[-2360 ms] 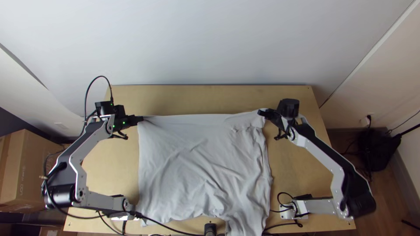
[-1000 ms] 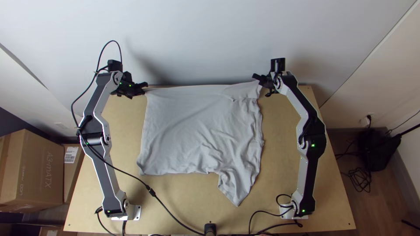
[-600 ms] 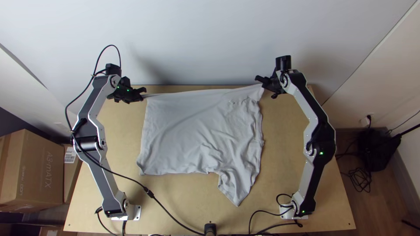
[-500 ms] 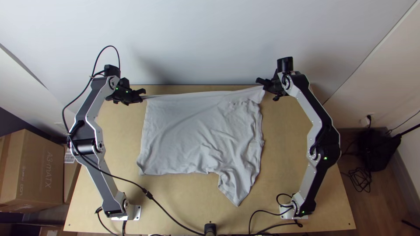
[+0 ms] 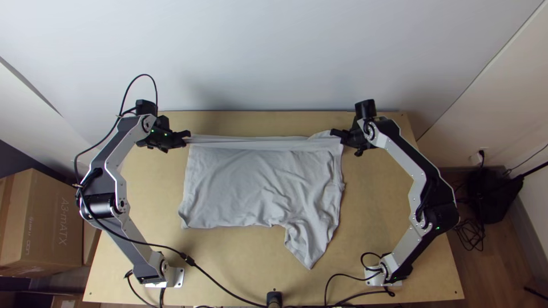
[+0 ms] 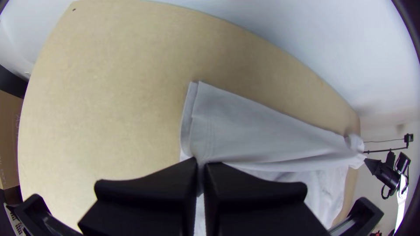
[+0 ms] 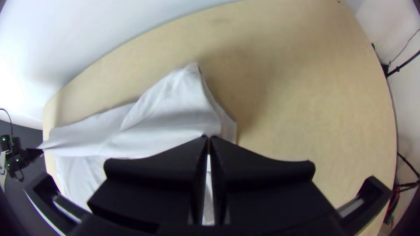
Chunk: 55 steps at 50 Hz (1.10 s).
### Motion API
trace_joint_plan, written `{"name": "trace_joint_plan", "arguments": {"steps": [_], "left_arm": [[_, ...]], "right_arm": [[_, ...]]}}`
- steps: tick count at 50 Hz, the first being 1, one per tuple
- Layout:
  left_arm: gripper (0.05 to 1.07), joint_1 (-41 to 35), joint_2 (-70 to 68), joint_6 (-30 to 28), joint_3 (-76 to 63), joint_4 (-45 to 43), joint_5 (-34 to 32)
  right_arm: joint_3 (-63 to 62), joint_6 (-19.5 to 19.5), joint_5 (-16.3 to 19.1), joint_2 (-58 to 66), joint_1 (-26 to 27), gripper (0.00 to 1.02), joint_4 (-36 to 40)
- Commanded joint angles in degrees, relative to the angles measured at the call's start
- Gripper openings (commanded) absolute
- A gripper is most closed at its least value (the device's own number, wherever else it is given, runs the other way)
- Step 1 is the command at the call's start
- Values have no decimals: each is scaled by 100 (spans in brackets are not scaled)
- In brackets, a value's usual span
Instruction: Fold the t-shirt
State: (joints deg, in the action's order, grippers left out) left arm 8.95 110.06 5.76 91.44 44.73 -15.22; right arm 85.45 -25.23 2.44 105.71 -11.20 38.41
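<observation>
Tabletop (image 5: 394, 205): open at frame left, right, bottom. T-shirt (image 5: 245, 182): central, upper corners clenched by left end effector (image 5: 187, 138), upper left; right end effector (image 5: 337, 136), upper right.

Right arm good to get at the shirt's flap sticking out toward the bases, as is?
Probably not yet: the right gripper is shut on the shirt's far end. Once it lets go, likely yes; nothing appears to cover the flap.
</observation>
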Motion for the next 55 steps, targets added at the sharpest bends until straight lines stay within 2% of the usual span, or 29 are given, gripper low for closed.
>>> {"name": "trace_joint_plan", "arguments": {"steps": [1, 18, 20, 25, 27, 28, 31, 32, 33, 36, 41, 51, 55], "left_arm": [[8, -16, -415, -110, -434, -149, 63], [9, -60, -793, -251, -1242, -316, 72], [18, -60, -820, -260, -1313, -351, 90], [48, -69, -855, -312, -1436, -369, 327], [57, -69, -855, -330, -1471, -369, 424], [61, -69, -863, -347, -1480, -369, 432], [76, -51, -890, -383, -1515, -369, 459], [81, -34, -890, -383, -1515, -369, 468], [85, -25, -907, -391, -1515, -377, 468], [94, 1, -995, -427, -1550, -439, 459], [102, 37, -1303, -462, -1638, -588, 309], [102, 89, -1909, -470, -1620, -500, 142], [102, 124, -2094, -541, -1620, -421, 125]], "right_arm": [[-283, 19, -50, -341, -5, 3, -97], [-863, -96, -42, -587, -66, 3, -159], [-986, -105, -42, -622, -84, 3, -203], [-1320, -140, -42, -727, -119, 3, -326], [-1408, -148, -50, -763, -137, 11, -326], [-1452, -148, -50, -780, -137, 20, -335], [-1619, -148, -42, -903, -172, 56, -326], [-1681, -148, -50, -965, -189, 65, -326], [-1725, -148, -50, -1017, -198, 70, -326], [-1874, -148, -42, -1211, -207, 72, -317], [-2094, -113, -50, -1694, -251, 85, -299], [-2604, -131, -42, -3013, -576, 87, 70], [-2639, -386, -42, -3259, -717, 90, 667]]}}
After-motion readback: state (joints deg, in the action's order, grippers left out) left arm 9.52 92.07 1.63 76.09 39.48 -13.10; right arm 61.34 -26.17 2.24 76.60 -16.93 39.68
